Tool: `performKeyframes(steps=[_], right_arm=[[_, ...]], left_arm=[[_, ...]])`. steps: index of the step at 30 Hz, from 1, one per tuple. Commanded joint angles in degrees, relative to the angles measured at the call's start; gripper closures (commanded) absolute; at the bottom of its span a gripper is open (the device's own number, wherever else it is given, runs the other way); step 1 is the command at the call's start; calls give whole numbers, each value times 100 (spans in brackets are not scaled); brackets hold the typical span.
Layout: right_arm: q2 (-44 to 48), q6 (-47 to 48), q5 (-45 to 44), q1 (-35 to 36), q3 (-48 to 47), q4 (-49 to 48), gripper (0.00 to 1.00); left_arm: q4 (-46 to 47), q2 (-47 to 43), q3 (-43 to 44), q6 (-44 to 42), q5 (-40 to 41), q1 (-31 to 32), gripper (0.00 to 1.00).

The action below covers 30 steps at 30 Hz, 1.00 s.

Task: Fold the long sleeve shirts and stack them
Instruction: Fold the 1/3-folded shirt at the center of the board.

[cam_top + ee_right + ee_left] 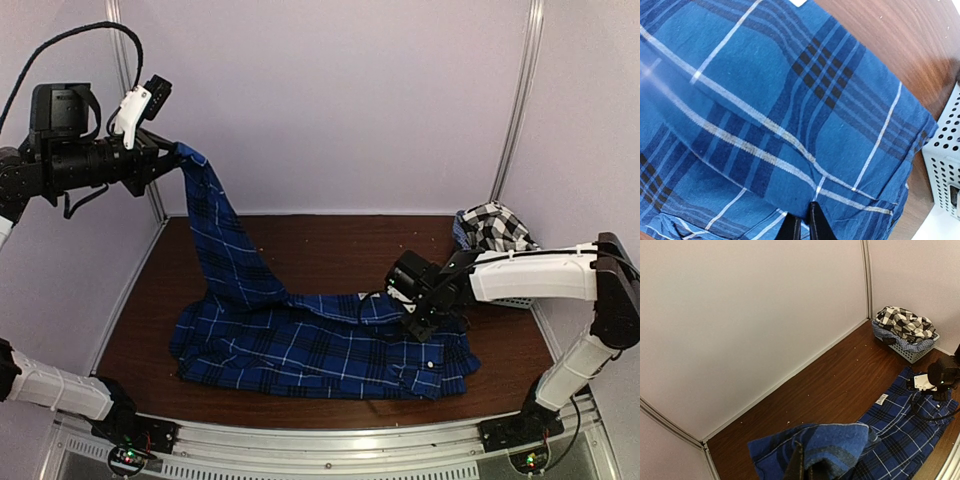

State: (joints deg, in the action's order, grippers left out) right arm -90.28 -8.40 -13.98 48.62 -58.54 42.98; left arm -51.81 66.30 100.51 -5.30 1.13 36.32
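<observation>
- Top external view: the blue shirt (320, 345) lies across the near table (330, 250), long axis left to right, one end (a sleeve, it seems) rising to the far left.
- The left gripper (172, 158), high there, is clamped on that end.
- The right gripper (418, 325) touches the shirt's right part, fingertips (790, 227) almost together; pinching cloth or not, I cannot tell.
- The checked shirt (495, 228) sits in the basket (907, 351), far right.

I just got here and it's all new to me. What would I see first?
A big blue shirt lies across the brown table, with the left gripper holding part of it high up at the far left. The right gripper is down on its right end. A black-and-white shirt is heaped in a basket in the far right corner.
</observation>
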Motion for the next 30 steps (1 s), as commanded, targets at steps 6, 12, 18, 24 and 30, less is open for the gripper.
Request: performKeyframes(steps=[6,12,18,24,30], right_arm=[[-273,-461,123,75,39,164,81],[-60,-554,180,177,8,256,61],[527,-477,310,169,55,-25,50],[724,-365,474,165,150,-419,50],[510,-307,481,115,127,-564,51]], left_arm=[[-96,-88,74,-155,-777,-28,100],[-134,-155,-68,-240,-1420,-28,100],[-132,-89,-498,-282,-2236,-28,100],[-34,182,-1068,-221,-2473,-28,100],[95,583,-1394,107,-2213,-19,100]])
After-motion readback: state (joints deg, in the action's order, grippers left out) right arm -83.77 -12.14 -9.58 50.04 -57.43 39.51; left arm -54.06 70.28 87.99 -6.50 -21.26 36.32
